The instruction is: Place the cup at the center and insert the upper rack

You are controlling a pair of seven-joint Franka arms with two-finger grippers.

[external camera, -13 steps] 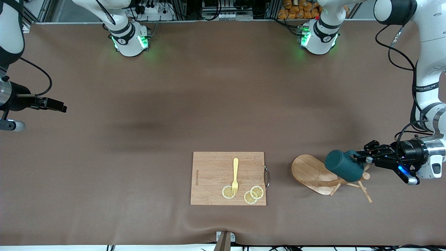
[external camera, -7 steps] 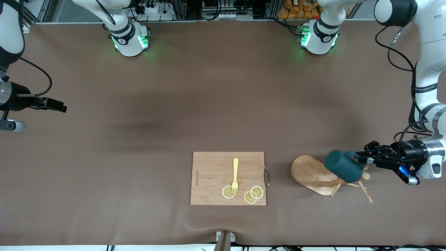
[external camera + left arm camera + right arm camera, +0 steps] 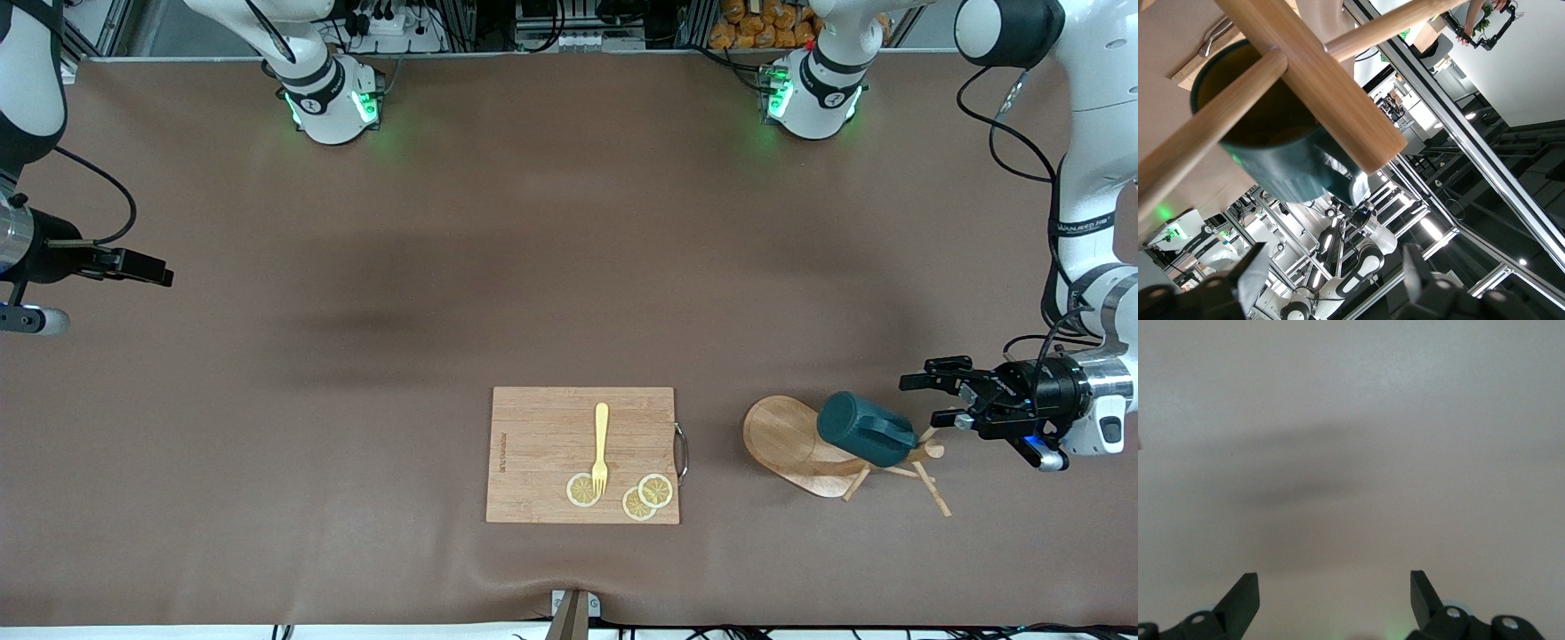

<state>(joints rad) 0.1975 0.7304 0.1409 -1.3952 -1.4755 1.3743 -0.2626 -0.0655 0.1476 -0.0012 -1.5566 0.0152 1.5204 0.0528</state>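
Note:
The dark teal cup (image 3: 864, 431) hangs on the wooden mug tree (image 3: 787, 437), which stands upright with its oval base flat on the mat and its pegs (image 3: 929, 487) up in the air. My left gripper (image 3: 925, 403) is open and empty, just beside the cup's handle end, toward the left arm's end of the table. In the left wrist view the cup's tan inside (image 3: 1275, 123) shows past the crossing pole and pegs (image 3: 1318, 87), with my left gripper (image 3: 1335, 273) open and apart from it. My right gripper (image 3: 164, 274) waits open over bare mat (image 3: 1335, 587).
A rectangular wooden cutting board (image 3: 542, 436) lies near the front middle, with a yellow fork (image 3: 601, 444) and three lemon slices (image 3: 582, 490) on it. The brown mat (image 3: 569, 267) covers the table.
My left gripper opened and let go of the cup's handle. The cup settled lower onto the upright mug tree. The right arm stayed put.

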